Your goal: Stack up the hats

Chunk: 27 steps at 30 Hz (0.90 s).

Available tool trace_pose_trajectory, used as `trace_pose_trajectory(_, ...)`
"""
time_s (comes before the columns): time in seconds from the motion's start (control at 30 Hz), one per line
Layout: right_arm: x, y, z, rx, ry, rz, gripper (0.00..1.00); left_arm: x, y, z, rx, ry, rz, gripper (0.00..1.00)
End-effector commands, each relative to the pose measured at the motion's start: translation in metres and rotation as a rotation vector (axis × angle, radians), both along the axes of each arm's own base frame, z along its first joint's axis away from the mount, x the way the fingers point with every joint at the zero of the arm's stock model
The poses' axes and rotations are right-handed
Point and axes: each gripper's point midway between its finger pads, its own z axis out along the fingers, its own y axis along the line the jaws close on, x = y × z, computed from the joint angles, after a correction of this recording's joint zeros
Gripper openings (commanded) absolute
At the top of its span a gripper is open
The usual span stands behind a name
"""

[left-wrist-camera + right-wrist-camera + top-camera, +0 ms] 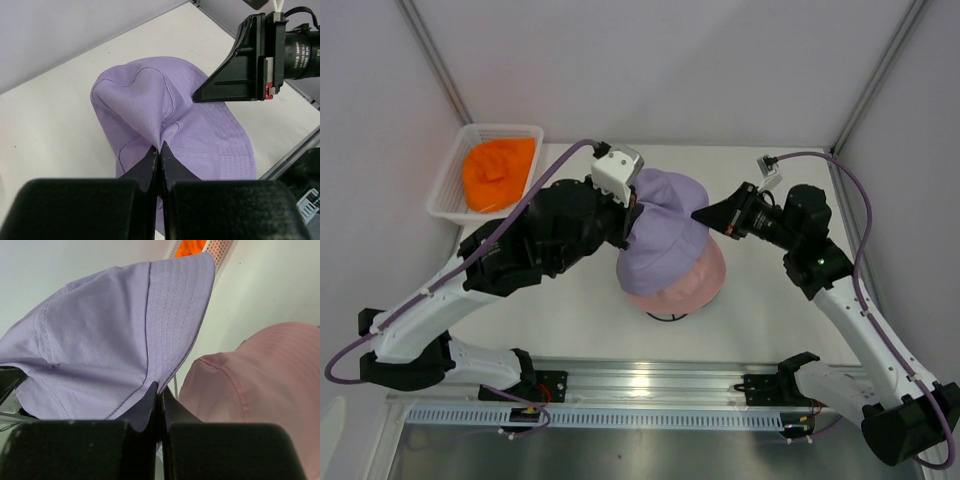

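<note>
Lavender fabric fills the middle of our overhead frame. The lavender-purple hat (665,235) hangs pinched between both grippers, over the pink hat (692,285). The pink hat sits on a thin black wire stand (667,317) at the centre of the white table (570,300).

In the lower middle of its wrist view, we see the left gripper (160,147) with jaws pressed tight on a gathered fold of the lavender crown. The right gripper (159,388) has its jaws squeezed onto the brim edge, and there the brim stands apart from the pink crown. Elsewhere we cannot tell whether the two hats touch.

In the upper left of the overhead frame, the orange hat (498,172) lies crumpled in a white mesh basket (445,185).
</note>
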Motion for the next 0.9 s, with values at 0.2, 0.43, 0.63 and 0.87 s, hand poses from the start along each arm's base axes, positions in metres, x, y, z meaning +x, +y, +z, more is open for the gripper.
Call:
trace_pose_trajectory(0.2,0.013,-0.010,-0.055,-0.153,0.062,-0.052,0.00,0.005,-0.016,-0.054,0.072,0.055,0.014,0.01)
trace_pose_trajectory(0.43,-0.005,-0.028,-0.094,-0.259,0.122,-0.079,0.00,-0.012,-0.039,-0.088,0.075,0.132,-0.058,0.13)
trace_pose_trajectory(0.63,-0.014,-0.041,-0.097,-0.275,0.068,-0.127,0.00,-0.014,-0.047,-0.099,0.038,0.150,-0.070,0.28)
trace_pose_trajectory(0.87,-0.022,-0.055,-0.110,-0.282,0.073,-0.161,0.00,-0.011,-0.035,-0.107,-0.014,0.189,0.008,0.97)
